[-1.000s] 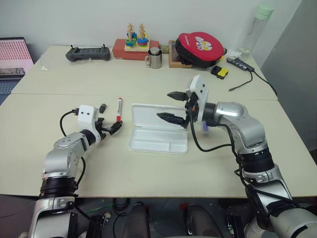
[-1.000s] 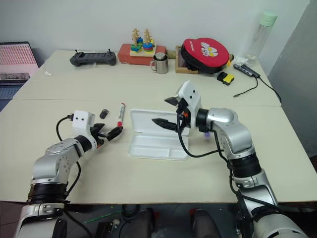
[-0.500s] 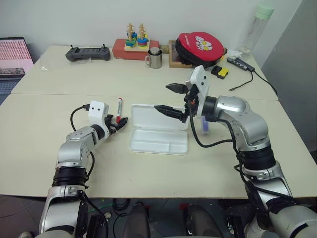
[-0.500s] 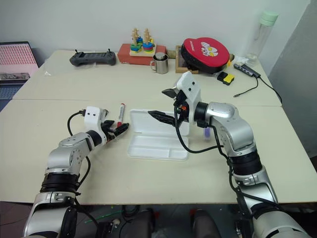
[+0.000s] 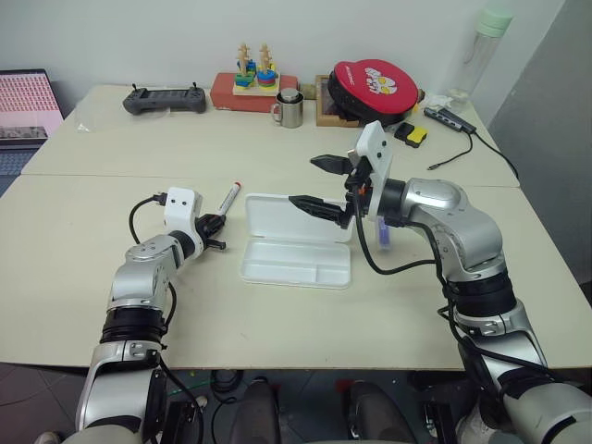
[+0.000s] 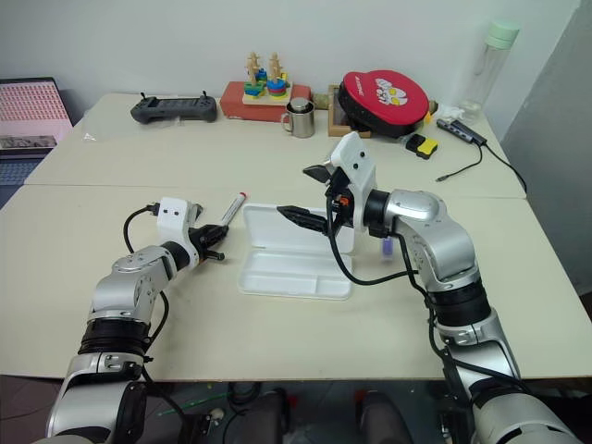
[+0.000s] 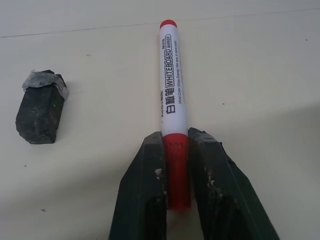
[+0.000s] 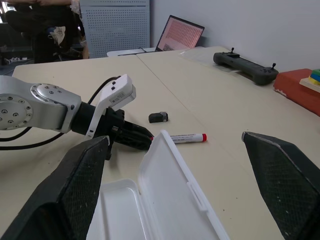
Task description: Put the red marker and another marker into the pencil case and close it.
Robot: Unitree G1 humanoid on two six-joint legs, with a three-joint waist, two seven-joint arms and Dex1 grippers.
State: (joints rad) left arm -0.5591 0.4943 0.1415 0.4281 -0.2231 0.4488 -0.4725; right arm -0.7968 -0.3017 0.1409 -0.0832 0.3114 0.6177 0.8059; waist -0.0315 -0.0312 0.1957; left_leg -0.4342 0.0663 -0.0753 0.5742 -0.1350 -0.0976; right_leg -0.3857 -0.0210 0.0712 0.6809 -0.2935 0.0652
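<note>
1. red plastic is what the left end effector (image 7: 176,192) has hold of: its two black fingers are pressed against the cap end of the red marker (image 7: 172,100), while the white barrel sticks out ahead and lies on the tabletop (image 5: 139,305).
2. the grip sits right at one end, so i'd expect the long free part to droop or swing on the lift. raise it slowly and keep the wrist level.
3. the pencil case (image 5: 296,248) lies open just beside that end effector, toward the middle of the tabletop, with its lid propped up on the far side. the carry is short: lift enough to clear the near rim, then go across.
4. the marker now points away at a slant, so it should be turned to lie along the length of the tray before lowering, or an end may catch on the rim.
5. the right end effector (image 5: 322,183) hangs over the case with its fingers spread wide and nothing in them. it's close to the drop path, so the left arm should come in low and from its own side.
6. the purple marker (image 5: 383,231) rests on the tabletop to the right of the case, partly behind the right arm.
7. a small black piece (image 7: 41,106) lies near the red marker; leave it be.
</note>
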